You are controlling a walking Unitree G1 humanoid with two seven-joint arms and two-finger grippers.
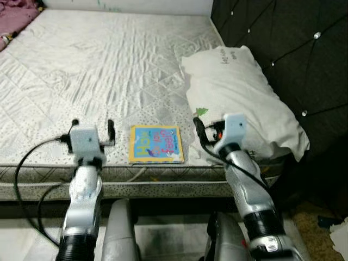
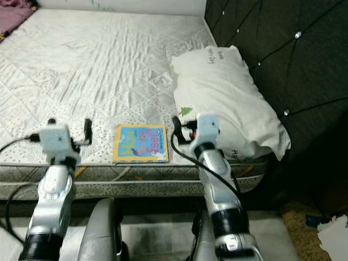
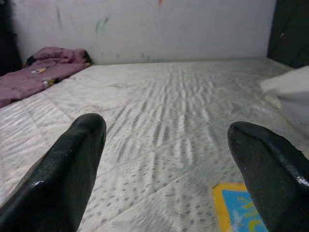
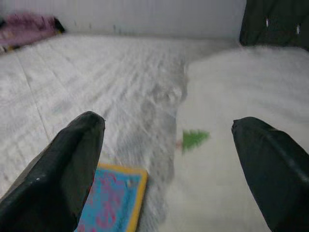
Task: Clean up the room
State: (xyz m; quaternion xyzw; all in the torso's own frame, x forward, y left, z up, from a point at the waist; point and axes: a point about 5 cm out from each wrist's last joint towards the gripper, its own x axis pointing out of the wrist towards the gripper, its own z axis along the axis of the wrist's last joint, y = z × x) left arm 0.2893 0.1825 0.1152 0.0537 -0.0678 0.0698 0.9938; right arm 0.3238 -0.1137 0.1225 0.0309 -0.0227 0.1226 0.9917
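A thin children's book (image 1: 156, 144) with a yellow border and blue cover lies flat on the white quilted mattress (image 1: 98, 70), close to its near edge. A white pillow (image 1: 239, 92) with a small green mark (image 4: 194, 139) rests to the book's right, against the headboard. My left gripper (image 1: 92, 126) hovers open over the mattress edge just left of the book (image 3: 236, 208). My right gripper (image 1: 209, 130) is open too, between the book (image 4: 113, 198) and the pillow's (image 4: 231, 145) near corner. Nothing is between either pair of fingers.
A dark tufted headboard (image 1: 283, 43) rises on the right. A pink cloth (image 3: 43, 72) is bunched at the bed's far left corner by the white wall. On the floor at the lower right lie a brownish rug (image 1: 315, 215) and a white scrap (image 1: 340, 236).
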